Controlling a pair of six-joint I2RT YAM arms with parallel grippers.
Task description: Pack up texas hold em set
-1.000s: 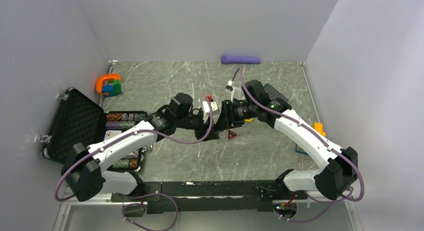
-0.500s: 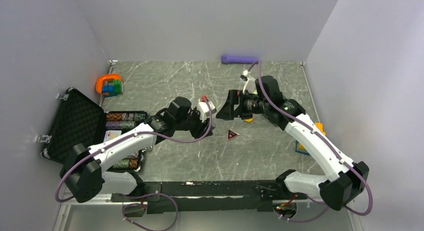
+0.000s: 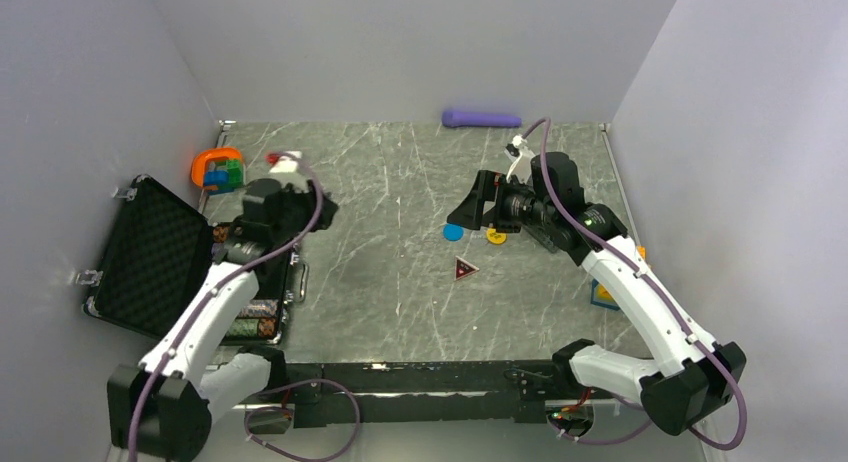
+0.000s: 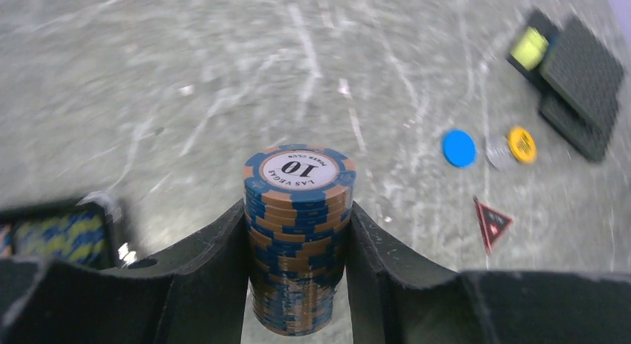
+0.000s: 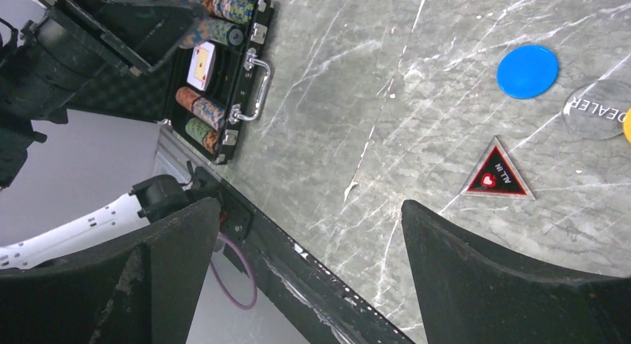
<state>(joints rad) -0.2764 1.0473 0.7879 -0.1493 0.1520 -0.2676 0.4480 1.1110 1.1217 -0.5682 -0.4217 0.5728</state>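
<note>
My left gripper (image 4: 298,243) is shut on a blue and tan poker chip stack (image 4: 299,210), upright between the fingers. In the top view this gripper (image 3: 232,234) hangs over the far end of the open black case (image 3: 150,247), which holds striped chip rows (image 3: 255,327). The right wrist view shows the case (image 5: 245,31) with its handle (image 5: 257,83) and cards (image 5: 201,65). My right gripper (image 3: 468,210) stands wide open and empty above the floor. Near it lie a blue disc (image 3: 453,232), a yellow disc (image 3: 496,237) and a dark red triangle (image 3: 464,270). A clear dealer disc (image 5: 595,109) lies beside the blue disc (image 5: 527,71).
A purple cylinder (image 3: 481,118) lies by the back wall. An orange ring toy (image 3: 218,169) with coloured blocks sits at the far left. Black studded plates (image 4: 580,83) lie beyond the discs. A yellow and blue item (image 3: 605,294) rests by the right arm.
The left arm has swung from the middle of the floor leftward to the case, carrying the chip stack. The right gripper has opened wide and drawn back to the right.
</note>
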